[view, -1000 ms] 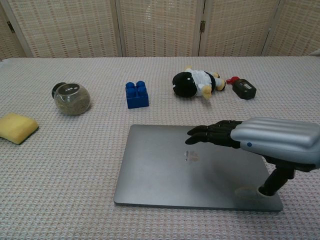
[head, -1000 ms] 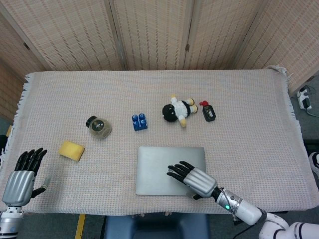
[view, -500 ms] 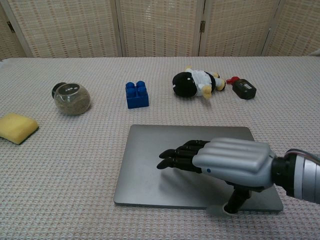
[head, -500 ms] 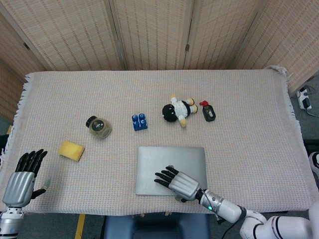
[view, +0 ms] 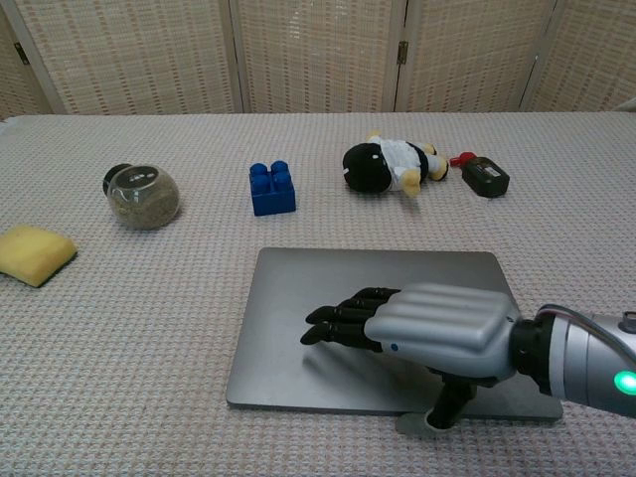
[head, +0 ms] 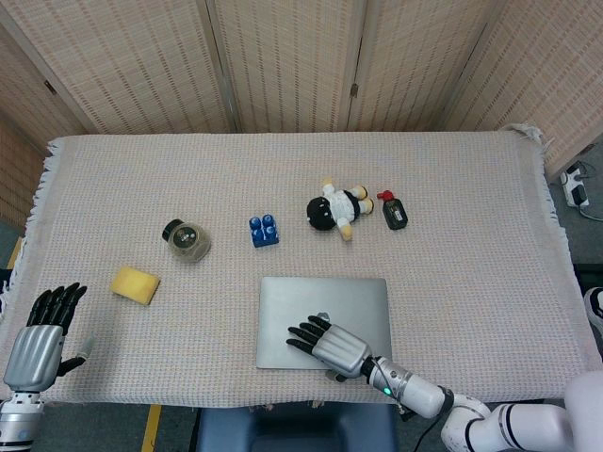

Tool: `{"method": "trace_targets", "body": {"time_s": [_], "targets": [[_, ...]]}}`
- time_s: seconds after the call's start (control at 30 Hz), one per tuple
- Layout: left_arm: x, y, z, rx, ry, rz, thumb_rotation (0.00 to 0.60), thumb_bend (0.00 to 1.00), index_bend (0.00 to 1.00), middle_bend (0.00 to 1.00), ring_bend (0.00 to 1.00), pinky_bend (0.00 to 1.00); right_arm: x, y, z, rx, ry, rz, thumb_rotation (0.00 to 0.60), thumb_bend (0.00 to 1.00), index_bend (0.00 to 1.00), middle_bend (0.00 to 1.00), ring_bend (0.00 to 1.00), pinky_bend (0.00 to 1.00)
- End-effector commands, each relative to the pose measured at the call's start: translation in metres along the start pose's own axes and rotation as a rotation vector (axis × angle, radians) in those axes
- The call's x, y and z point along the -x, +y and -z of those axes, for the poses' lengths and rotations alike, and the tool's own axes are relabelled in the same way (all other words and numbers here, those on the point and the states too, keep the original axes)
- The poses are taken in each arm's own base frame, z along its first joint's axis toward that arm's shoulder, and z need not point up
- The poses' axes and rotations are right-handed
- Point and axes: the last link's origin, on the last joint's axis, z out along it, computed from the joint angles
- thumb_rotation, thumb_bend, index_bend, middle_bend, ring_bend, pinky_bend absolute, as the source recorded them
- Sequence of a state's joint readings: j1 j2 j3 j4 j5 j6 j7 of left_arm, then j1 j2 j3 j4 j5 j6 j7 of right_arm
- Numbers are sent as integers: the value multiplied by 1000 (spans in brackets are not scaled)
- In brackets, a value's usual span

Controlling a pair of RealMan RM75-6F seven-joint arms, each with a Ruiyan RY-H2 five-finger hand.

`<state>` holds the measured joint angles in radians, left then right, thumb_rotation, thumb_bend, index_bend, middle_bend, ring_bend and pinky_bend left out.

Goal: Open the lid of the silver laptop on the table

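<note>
The flat silver laptop (view: 328,298) has a smooth, matt metal lid. Under it lies a coarse, pale woven tablecloth (head: 471,254). The right hand (view: 417,323), lower right in the chest view, shows a glossy silver shell with black fingers (view: 343,320).

Right hand (view: 437,330) over closed laptop (view: 298,328); block (view: 271,188), doll (view: 386,165) beyond; jar (view: 141,195), sponge (view: 35,253) far left.

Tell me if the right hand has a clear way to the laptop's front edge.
Probably yes: the right hand hovers over the closed laptop, thumb down by its near edge, with nothing between them.
</note>
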<state>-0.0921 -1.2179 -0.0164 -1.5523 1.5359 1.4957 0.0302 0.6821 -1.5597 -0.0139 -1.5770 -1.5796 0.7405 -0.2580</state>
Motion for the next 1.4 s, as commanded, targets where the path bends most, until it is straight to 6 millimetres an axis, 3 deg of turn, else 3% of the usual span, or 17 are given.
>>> {"method": "trace_targets", "body": {"time_s": [0.03,0.63,0.97,1.4], "targets": [[1,-1,0,-2,-2,2,600,448,55,84,0,0,-1,1,-2,5,5,10,600,327,0,0,0,0],[4,-5,-2,-6,-3,5,600,448,55,85,0,0,-9,7,-5,34,21,37,600,330,0,0,0,0],[8,-4,-6,15,-3,8,600,448,54,85,0,0,-16,6,-10,45,42,124,600,586,0,0,0,0],[33,21,-16,200,-68,38,600,448,67,85,22,0,-51,6,-14,119,92,282,600,599,0,0,0,0]]}}
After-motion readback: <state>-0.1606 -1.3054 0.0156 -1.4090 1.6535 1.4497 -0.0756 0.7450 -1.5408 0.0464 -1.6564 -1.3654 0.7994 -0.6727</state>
